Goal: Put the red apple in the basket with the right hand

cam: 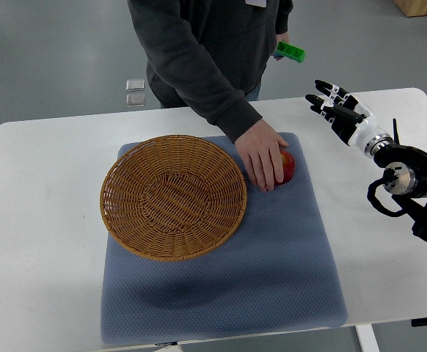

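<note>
While person's hand [261, 158] covers apple [287, 166], right hand [336, 103] hovers open, well apart.

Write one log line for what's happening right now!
right hand open, raised | person's hand on red apple | basket empty | left arm unseen

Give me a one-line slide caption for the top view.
A person's hand rests on the red apple beside the empty basket while the robot's right hand hovers open.
</note>
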`<action>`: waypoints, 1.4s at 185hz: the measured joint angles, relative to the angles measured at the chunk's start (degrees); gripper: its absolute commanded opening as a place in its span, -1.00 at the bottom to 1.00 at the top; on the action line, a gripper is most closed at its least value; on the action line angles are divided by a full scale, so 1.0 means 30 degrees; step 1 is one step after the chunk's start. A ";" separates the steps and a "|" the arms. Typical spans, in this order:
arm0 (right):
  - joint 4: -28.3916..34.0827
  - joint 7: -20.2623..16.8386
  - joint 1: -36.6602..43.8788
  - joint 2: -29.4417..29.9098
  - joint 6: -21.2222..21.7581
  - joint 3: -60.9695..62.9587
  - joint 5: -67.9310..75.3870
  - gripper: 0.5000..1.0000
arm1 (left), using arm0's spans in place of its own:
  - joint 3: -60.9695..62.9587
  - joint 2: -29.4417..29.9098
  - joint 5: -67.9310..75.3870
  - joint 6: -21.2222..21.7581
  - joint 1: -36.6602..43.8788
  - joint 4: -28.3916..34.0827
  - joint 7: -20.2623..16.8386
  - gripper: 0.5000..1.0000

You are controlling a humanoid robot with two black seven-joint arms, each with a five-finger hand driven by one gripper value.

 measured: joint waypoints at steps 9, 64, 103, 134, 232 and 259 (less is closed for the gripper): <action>0.0000 0.0000 0.0001 0.0001 -0.0001 0.0006 -0.0005 0.69 | -0.0097 0.0000 0.0000 0.0000 0.0040 -0.0010 0.0011 1.00; -0.0025 0.0010 0.0048 -0.0027 0.0051 0.0012 -0.0050 0.69 | -0.0110 0.0000 -0.0051 -0.0001 -0.0006 0.0002 0.0103 1.00; -0.0029 0.0079 0.0048 -0.0028 0.0087 0.0013 -0.0052 0.69 | -0.0068 0.0000 -0.0051 0.0007 -0.0049 -0.0024 0.0088 1.00; -0.0029 0.0088 0.0049 -0.0028 0.0139 0.0032 -0.0039 0.69 | -0.0044 0.0000 -0.0051 0.0009 -0.0048 -0.0067 0.0088 1.00; -0.0311 0.0059 0.0037 -0.0002 0.0126 0.0012 0.0000 0.68 | -0.0043 0.0000 -0.0046 0.0009 -0.0052 -0.0032 0.0087 1.00; -0.0412 0.0109 -0.0004 0.0002 0.0077 0.0031 0.0040 0.68 | -0.0042 -0.0001 -0.0046 0.0008 -0.0054 -0.0018 0.0087 1.00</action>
